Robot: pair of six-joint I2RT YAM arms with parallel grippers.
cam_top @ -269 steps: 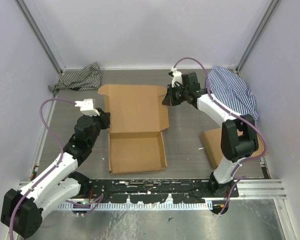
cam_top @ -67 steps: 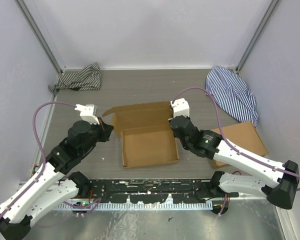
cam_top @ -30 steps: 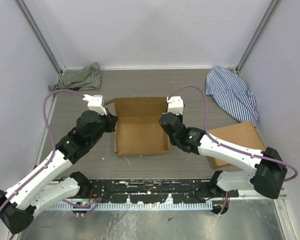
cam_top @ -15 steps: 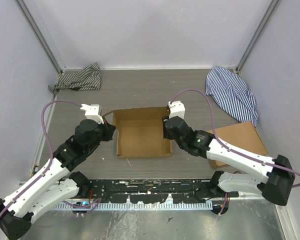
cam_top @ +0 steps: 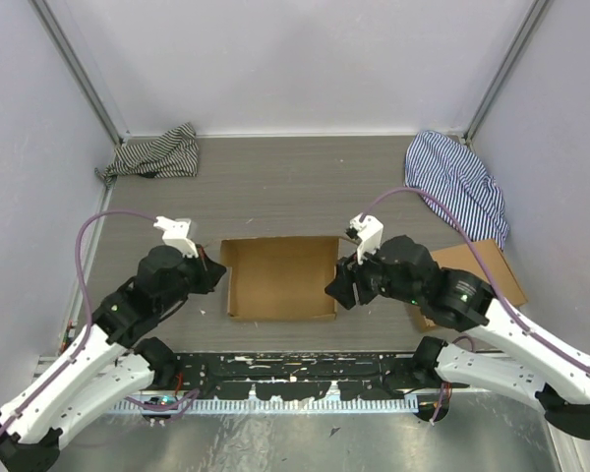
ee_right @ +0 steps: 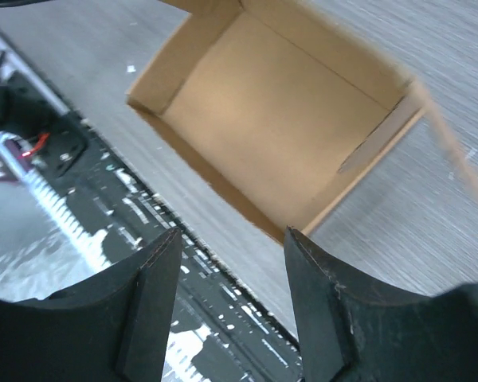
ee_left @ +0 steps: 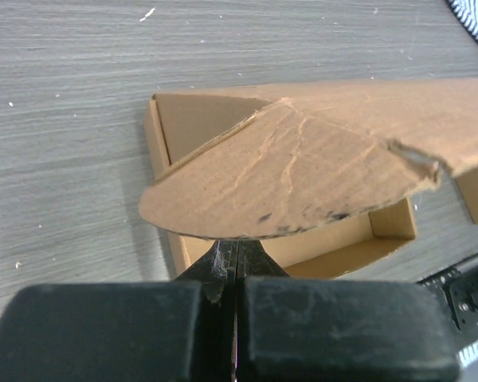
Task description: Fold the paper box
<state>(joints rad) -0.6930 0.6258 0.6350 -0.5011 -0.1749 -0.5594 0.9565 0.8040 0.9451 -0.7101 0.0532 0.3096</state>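
From above, the paper box (cam_top: 280, 280) lies between my left claw (cam_top: 214, 278) and right claw (cam_top: 336, 288). At my left wrist, the tips pinch its rounded flap (ee_left: 287, 183) (the tray sits just beyond them). At my right wrist, my fingers (ee_right: 151, 302) stand spread, with the box ahead and untouched.

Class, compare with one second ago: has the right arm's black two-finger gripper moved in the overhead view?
Yes. The black right gripper has pulled back toward the black rail at the near edge.
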